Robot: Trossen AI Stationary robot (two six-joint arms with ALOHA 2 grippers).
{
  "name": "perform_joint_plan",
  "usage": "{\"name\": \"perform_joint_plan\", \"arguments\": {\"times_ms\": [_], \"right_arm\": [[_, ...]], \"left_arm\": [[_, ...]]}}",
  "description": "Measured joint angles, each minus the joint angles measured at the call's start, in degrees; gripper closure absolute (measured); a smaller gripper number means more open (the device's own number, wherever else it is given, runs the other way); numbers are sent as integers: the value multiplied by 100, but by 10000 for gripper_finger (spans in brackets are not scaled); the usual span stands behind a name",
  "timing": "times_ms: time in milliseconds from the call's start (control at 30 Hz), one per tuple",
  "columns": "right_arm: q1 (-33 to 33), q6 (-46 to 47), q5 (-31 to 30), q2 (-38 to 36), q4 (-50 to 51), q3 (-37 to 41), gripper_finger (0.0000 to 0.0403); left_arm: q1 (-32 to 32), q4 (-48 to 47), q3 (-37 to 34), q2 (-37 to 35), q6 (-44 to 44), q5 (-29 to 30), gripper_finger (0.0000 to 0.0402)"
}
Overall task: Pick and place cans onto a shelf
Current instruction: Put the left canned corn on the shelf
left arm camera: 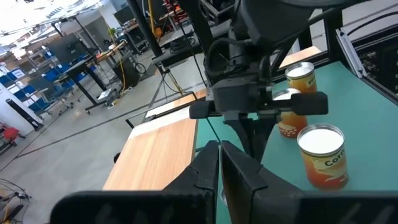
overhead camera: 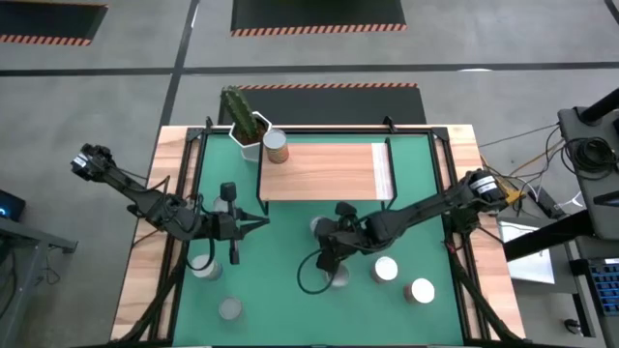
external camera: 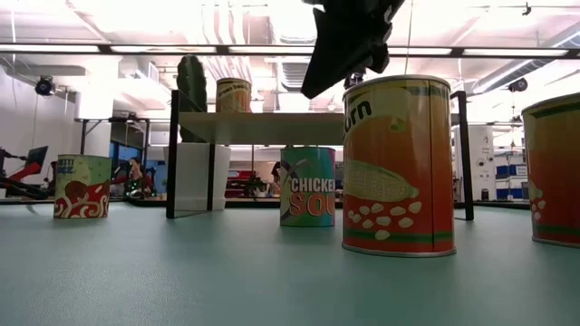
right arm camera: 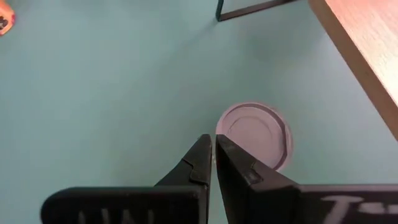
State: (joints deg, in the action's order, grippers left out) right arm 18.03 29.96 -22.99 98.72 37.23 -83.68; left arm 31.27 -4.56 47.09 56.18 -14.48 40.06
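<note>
So far only one can sits on the shelf, tucked at the end by the cactus, probably to leave plank room for the rest, which are still scattered upright on the green mat; the right pincer hangs above a can just in front of the shelf, fingers pressed together and holding nothing, so I'd guess it's lining up and has to spread first; left pincer is pressed together too, parked off to its side out of the way.

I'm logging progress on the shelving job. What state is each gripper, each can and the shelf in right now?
left gripper: shut, empty.
right gripper: shut, empty, tips beside a can top.
shelf: standing, one can on it.
can on shelf: upright, at one end.
corn can: upright on the green mat.
chicken soup can: upright on the mat.
</note>
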Motion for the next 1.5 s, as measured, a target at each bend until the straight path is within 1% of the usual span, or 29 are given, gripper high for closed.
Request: {"name": "perform_joint_plan", "arguments": {"times_ms": [133,267,400,467,700,833,900,967,1133,1233,1400,1500], "right_arm": [[-25,0,31,24,-4,4,356],[-32,75,41,108,2,7,302],[-32,866,-220,168,2,9,240],[-36,1194,-256,181,-15,9,210],[-29,1625,-241,160,-24,-45,108],[-9,1924,-100,157,-47,-128,67],[24,2266,-103,153,-66,-127,53],[73,2573,50,151,-31,-109,46],[226,3090,492,121,20,-117,44],[335,3338,502,109,40,-140,44],[383,3739,486,109,437,-140,44],[385,3767,119,109,592,-140,44]], "left_arm": [[0,-15,0,-1,-24,2,402],[0,-22,0,-2,-26,2,402],[4,-36,0,-1,-26,2,402],[4,-39,0,-2,-28,2,402],[2,-39,0,-2,-28,2,402],[2,-39,0,-2,-31,2,402],[2,-39,0,-2,-28,2,402],[2,-38,0,-1,-37,2,402],[2,0,3,-2,-430,4,402],[2,95,13,-2,-712,6,402],[2,219,13,-2,-1162,10,402],[-2,259,13,-2,-1405,10,402]]}}
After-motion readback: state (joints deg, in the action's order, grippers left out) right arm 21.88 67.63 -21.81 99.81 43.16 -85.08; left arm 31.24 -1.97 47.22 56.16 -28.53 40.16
